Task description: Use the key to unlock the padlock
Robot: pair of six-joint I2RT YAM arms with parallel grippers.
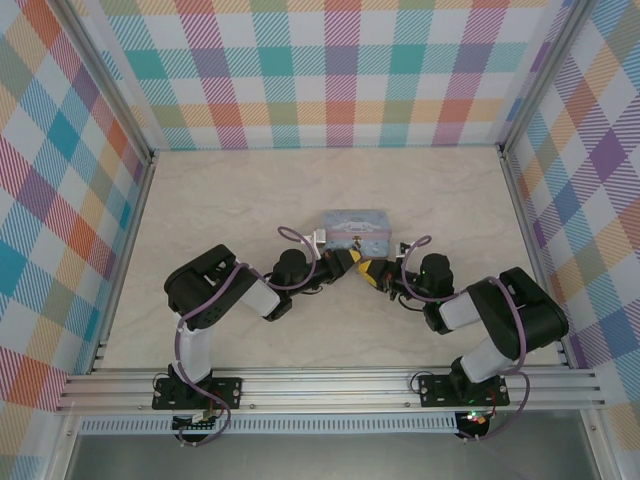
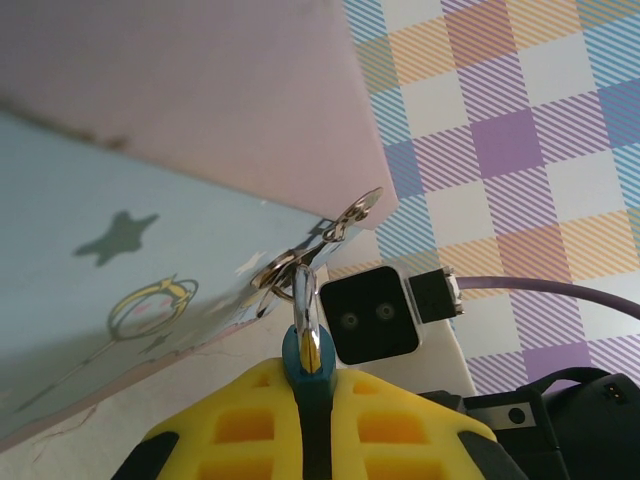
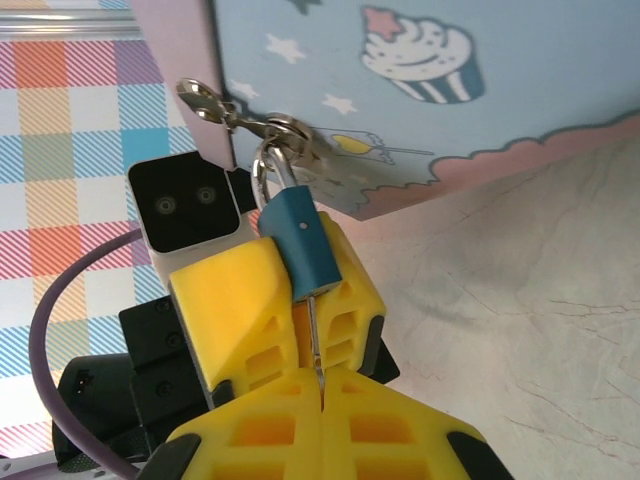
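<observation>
So, both arms are meeting right around the middle of the surface, just at the near side of the light-blue cartoon tin. The left gripper is coming in from the left and the right gripper from the right, and their yellow tips are practically touching each other.

From the left wrist view, the left gripper is squeezing the padlock between its yellow fingers. Only the top of the teal body is poking out, with the silver shackle sticking up out of it. That shackle is hooking through the little metal clasp on the edge of the tin, so the padlock is hanging right against the tin's front, up off the surface. I honestly can't tell whether the shackle is latched or popped.

The right wrist view is showing the other side nicely. The right gripper is pinching the key with its fingers pressed together, so the key's head is buried between the pads. Just the thin dark shaft is showing, running straight up into the bottom of the blue padlock body. Key and padlock are lining up in one straight line between the two grippers. The tin's cupcake and star print is sitting right behind all of it.
</observation>
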